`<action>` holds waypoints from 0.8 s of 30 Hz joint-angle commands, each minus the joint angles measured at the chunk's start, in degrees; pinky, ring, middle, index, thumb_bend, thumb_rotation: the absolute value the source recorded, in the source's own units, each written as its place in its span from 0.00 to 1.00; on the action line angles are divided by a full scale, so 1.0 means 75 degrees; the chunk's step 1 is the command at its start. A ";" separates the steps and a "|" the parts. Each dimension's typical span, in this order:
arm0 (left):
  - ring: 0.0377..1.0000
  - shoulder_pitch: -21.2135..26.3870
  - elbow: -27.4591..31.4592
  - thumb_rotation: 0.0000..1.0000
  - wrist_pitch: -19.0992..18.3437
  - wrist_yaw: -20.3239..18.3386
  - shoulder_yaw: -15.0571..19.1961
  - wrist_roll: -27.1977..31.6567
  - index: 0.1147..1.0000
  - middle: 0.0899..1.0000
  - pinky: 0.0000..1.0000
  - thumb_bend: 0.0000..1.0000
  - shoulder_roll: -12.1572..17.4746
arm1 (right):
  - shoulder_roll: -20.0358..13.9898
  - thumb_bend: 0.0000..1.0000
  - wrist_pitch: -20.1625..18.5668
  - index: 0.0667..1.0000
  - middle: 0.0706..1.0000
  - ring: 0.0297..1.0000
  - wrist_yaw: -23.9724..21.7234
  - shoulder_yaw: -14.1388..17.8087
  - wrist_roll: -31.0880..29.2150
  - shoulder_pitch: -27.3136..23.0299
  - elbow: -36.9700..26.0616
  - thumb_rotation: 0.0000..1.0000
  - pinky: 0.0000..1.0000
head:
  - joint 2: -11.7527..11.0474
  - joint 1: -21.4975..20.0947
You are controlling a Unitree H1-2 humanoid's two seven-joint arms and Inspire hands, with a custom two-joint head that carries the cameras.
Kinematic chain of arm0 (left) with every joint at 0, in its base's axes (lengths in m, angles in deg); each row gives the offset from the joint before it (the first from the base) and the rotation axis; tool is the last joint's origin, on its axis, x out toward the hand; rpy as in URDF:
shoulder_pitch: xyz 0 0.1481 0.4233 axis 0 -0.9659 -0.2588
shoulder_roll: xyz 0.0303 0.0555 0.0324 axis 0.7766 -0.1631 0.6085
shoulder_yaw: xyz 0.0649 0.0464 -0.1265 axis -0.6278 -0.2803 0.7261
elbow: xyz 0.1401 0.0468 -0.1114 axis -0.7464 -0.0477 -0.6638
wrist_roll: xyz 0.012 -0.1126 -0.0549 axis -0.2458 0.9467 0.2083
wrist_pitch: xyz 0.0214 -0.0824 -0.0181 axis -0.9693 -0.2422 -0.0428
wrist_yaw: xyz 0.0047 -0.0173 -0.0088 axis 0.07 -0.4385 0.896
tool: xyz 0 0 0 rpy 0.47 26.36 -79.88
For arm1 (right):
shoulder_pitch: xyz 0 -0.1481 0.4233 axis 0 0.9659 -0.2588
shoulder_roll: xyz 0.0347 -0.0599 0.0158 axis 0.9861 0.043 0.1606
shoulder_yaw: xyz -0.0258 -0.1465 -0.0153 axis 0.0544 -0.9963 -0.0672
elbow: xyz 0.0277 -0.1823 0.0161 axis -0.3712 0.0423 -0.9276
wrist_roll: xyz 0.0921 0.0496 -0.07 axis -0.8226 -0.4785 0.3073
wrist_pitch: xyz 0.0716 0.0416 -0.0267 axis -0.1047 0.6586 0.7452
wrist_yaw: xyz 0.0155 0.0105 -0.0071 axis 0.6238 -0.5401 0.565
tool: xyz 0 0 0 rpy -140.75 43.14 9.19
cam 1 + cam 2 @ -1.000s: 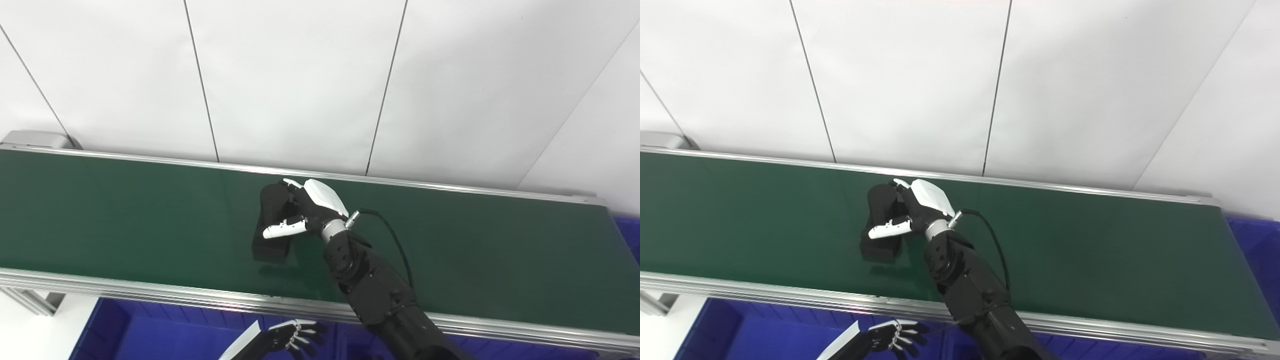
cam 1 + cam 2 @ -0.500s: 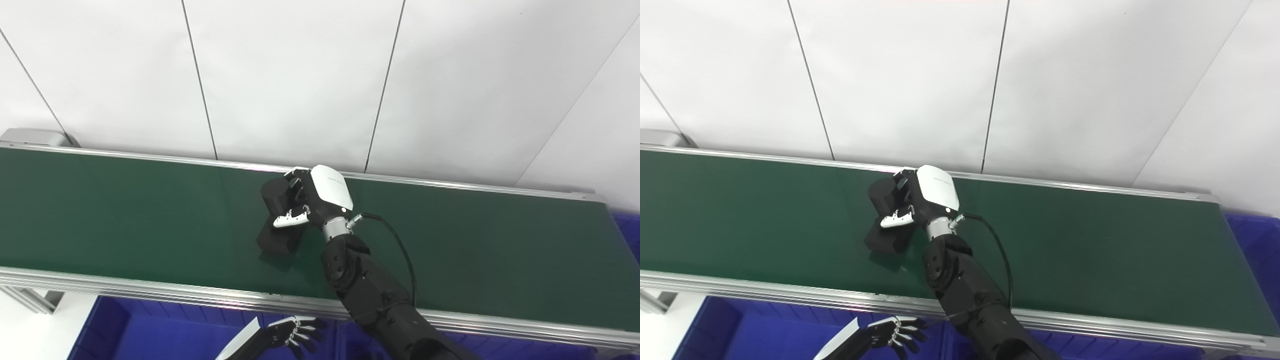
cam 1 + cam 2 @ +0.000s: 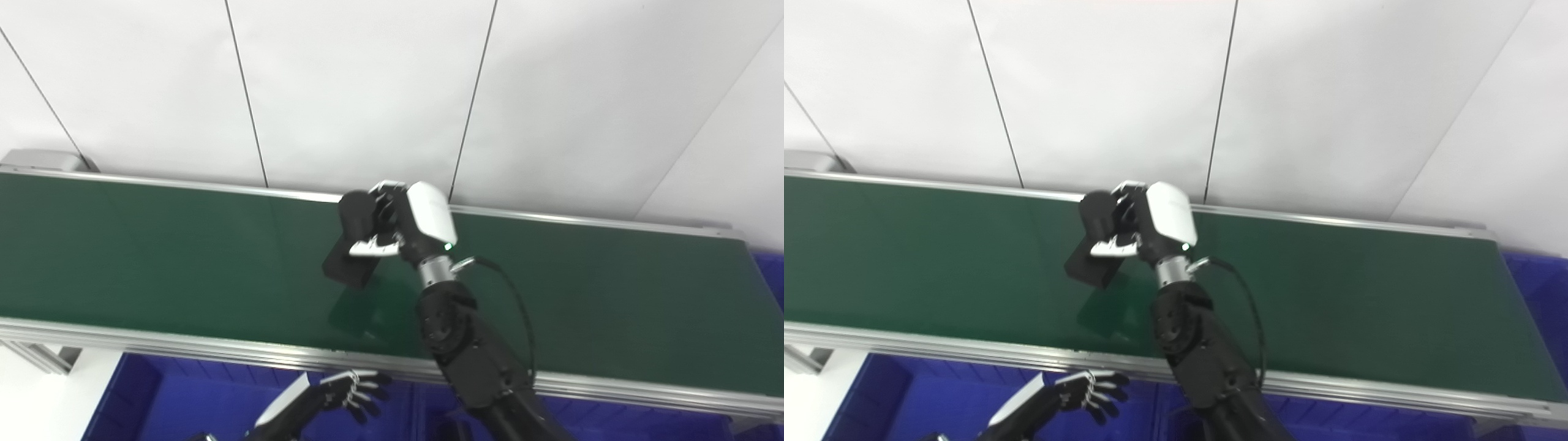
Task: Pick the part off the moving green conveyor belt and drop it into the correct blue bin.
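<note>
- A grey metal housing (image 3: 40, 160) sat at the far left end of the belt, against the white panelled wall (image 3: 367, 86).
- The blue bin (image 3: 184, 404) lay below the belt's near rail at the lower left, partly hidden by the rail.
- The left hand (image 3: 352, 395) hovered over that bin, below the rail, its fingers (image 3: 367, 409) spread apart and holding nothing.
- The green belt (image 3: 153, 257) ran across the whole width between two silver rails, tilted slightly down toward the right.
- The black part (image 3: 354, 248), a block with a rounded upper end, was raised clear of the belt near the middle, tilted, with its dim reflection on the green surface just below it.
- The right hand (image 3: 407, 229) gripped the part from the right side; its fingers (image 3: 1115, 247) were curled and pinching the upper end of the part, the white thumb tip lying across its front.
- The right arm (image 3: 471, 355) rose from the bottom edge over the near rail, a black cable (image 3: 517, 306) looping from the wrist.
- Another blue bin (image 3: 768, 275) showed at the far right, beyond the end of the belt.
</note>
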 commanded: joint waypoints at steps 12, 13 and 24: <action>0.65 -0.0067 0.0320 0.23 0.0259 -0.0531 0.0554 0.0298 0.80 0.72 0.59 0.98 -0.0273 | -0.0969 0.51 -0.0271 0.50 0.42 0.44 -0.1069 0.0968 -0.0425 0.2263 -0.3629 0.00 0.38 | 0.0656 -0.0062; 0.64 -0.0083 0.0332 0.22 0.0259 -0.0620 0.0616 0.0383 0.80 0.72 0.59 0.98 -0.0302 | -0.1034 0.51 -0.0266 0.50 0.42 0.44 -0.1146 0.1016 -0.0461 0.2466 -0.3870 0.00 0.38 | 0.0674 -0.0065; 0.64 -0.0075 0.0331 0.19 0.0254 -0.1638 0.1274 0.0918 0.80 0.72 0.58 0.94 -0.0528 | -0.1833 0.51 0.0099 0.50 0.42 0.44 -0.1817 0.1306 -0.0906 0.4554 -0.5708 0.00 0.39 | 0.1181 -0.0207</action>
